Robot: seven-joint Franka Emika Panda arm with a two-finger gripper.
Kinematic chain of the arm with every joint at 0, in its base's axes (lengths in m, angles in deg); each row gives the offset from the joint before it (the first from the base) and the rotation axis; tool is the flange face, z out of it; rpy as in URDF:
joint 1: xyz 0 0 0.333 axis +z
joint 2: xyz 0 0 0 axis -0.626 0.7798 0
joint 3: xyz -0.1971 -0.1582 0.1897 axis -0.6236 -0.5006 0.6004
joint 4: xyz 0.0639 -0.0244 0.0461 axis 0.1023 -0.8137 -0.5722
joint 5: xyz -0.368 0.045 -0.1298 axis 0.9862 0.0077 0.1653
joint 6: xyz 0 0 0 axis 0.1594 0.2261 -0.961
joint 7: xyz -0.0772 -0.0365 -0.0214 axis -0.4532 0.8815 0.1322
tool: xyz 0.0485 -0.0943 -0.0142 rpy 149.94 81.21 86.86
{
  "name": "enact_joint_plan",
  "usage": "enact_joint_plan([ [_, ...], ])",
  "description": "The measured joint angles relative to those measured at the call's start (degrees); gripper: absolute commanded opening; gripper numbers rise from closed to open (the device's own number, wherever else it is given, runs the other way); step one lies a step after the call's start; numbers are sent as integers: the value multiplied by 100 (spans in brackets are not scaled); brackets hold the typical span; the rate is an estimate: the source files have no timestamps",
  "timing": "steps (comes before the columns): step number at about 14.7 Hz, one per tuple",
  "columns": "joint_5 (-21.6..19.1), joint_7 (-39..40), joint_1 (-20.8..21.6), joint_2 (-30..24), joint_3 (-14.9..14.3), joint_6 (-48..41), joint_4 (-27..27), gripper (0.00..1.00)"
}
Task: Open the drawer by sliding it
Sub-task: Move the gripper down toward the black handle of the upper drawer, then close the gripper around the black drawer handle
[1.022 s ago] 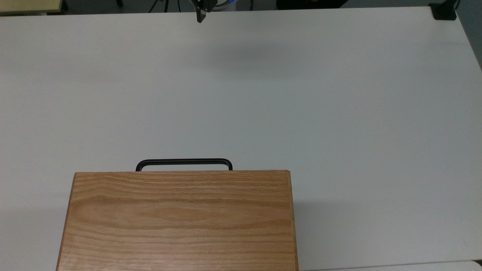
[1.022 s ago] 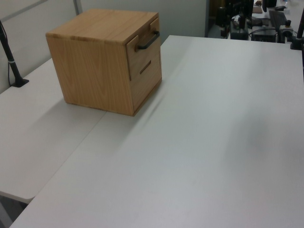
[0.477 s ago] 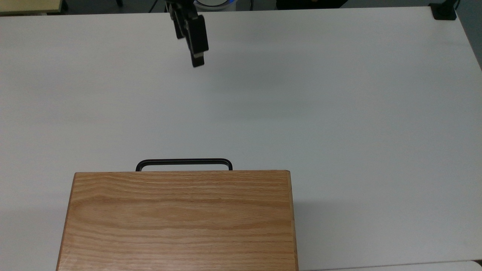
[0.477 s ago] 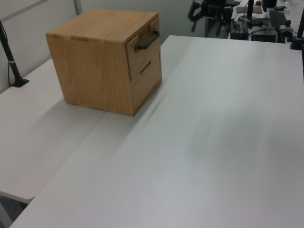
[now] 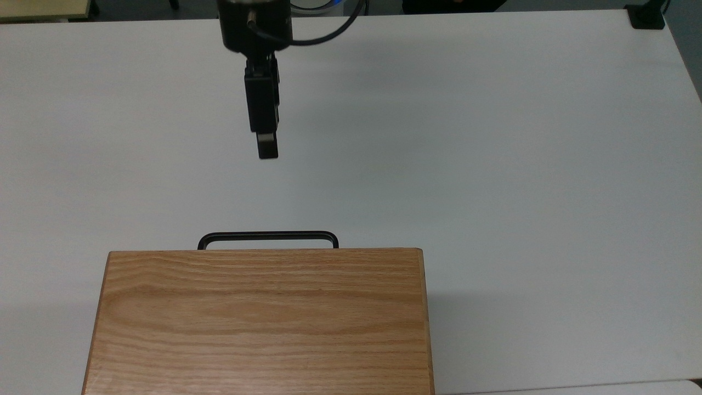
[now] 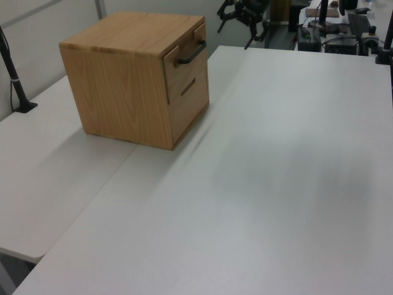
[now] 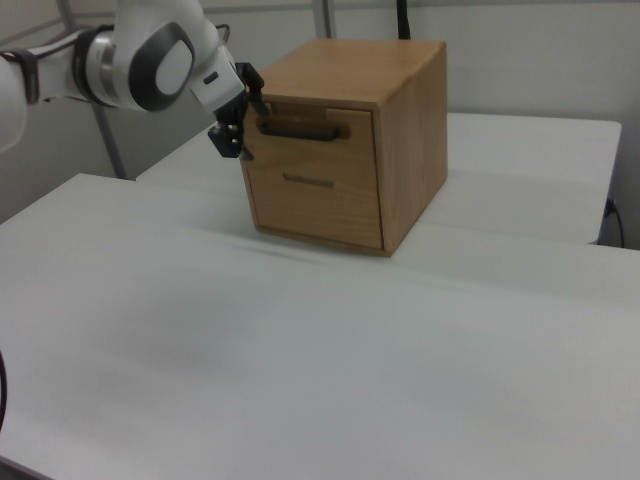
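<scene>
Well apart: gripper (image 5: 267, 149), drawer (image 5: 268, 237) handle.

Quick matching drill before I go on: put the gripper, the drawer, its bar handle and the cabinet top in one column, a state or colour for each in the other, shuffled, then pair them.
Things:
1. gripper
2. drawer
3. bar handle
4. cabinet top

States or colours:
A. oak-grained wood
B. thin, black metal
C. shut, flush with the cabinet front
D. fingers open, in the air short of the handle

Pairs: 1-D, 2-C, 3-B, 4-A
</scene>
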Motion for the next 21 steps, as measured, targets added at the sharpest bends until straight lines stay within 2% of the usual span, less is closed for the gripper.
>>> enact_joint_plan([
  [1,0,-143,0,127,0,372,-2,91],
  [5,0,-448,1,518,1,1580,-13,89],
  [8,0,-696,2,788,1,2195,-17,76],
  [9,0,-729,2,855,1,2346,-16,69],
  [10,0,-752,3,913,3,2473,-16,56],
  [11,0,-767,5,976,9,2592,-15,47],
  [14,-2,-902,7,1062,15,2748,-12,37],
  [20,-2,-1064,9,1203,18,2859,27,37],
  [21,-2,-1068,9,1228,18,2859,45,33],
])
